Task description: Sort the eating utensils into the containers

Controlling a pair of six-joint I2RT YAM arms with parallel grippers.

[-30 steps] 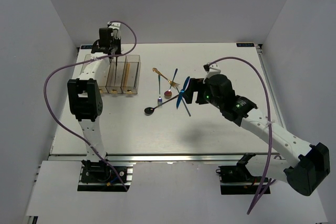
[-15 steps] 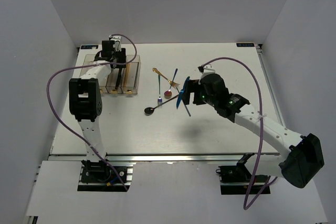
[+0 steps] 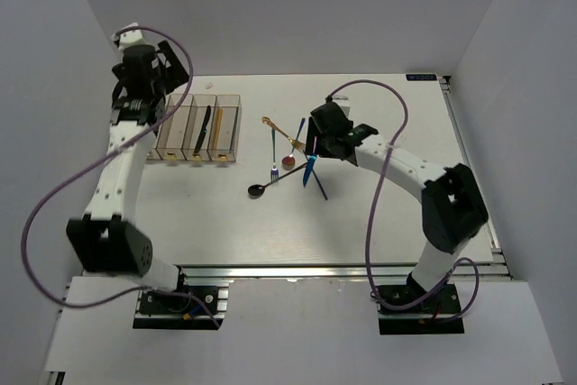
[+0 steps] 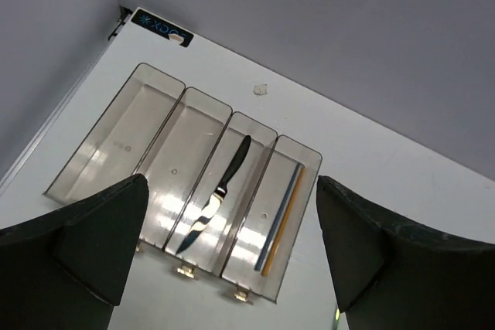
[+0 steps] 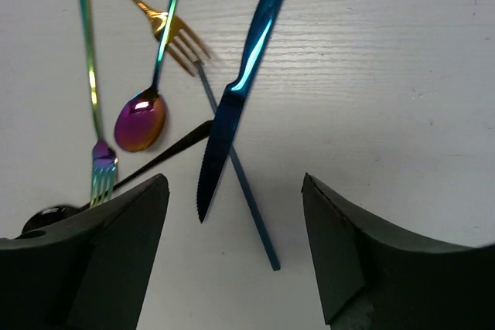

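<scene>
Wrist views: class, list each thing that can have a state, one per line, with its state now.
Left gripper: open, empty.
Right gripper: open, empty, over the blue knife.
Containers: two bins empty, two occupied.
Black knife: lying in one bin.
Chopsticks: lying in the end bin.
Blue knife: loose on the table, unsorted.
Purple spoon: loose on the table.

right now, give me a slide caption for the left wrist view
Open left gripper over four clear brownish plastic bins: black knife in one, orange and grey chopsticks in the next

White arms (image 3: 113, 173) with black joints and looping purple cables (image 3: 370, 232).
</scene>
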